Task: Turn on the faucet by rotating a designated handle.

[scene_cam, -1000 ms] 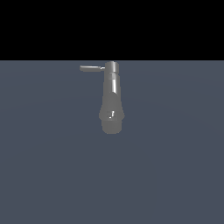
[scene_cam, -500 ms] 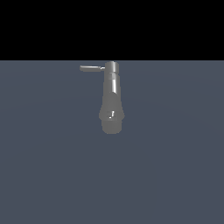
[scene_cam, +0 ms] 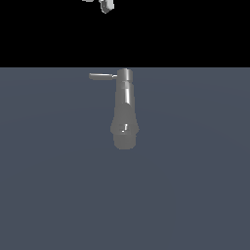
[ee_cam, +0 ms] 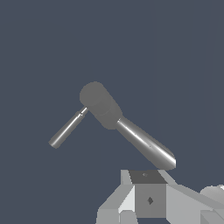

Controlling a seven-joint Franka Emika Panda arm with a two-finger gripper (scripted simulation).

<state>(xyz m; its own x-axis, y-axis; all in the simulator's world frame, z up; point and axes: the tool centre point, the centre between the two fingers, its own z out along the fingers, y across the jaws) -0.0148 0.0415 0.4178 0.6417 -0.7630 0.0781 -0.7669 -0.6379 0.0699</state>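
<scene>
The grey metal faucet (scene_cam: 124, 110) lies in the middle of the exterior view, its cap at the far end and its wide rounded end nearer. The thin handle (scene_cam: 102, 76) sticks out from the cap toward the exterior view's left. Only a small white piece of my gripper (scene_cam: 101, 4) shows at that view's top edge, high above and apart from the faucet. In the wrist view the faucet (ee_cam: 131, 131) and its handle (ee_cam: 68, 129) show above my gripper (ee_cam: 148, 199), with one end of the faucet almost at it in the picture. The jaws' stance does not show.
The faucet rests on a plain dark blue-grey floor (scene_cam: 195, 195). Above its far edge the exterior view's background is black.
A piece of my gripper has come into the exterior view at the top edge; it was out of view before. The faucet and handle have not moved.
</scene>
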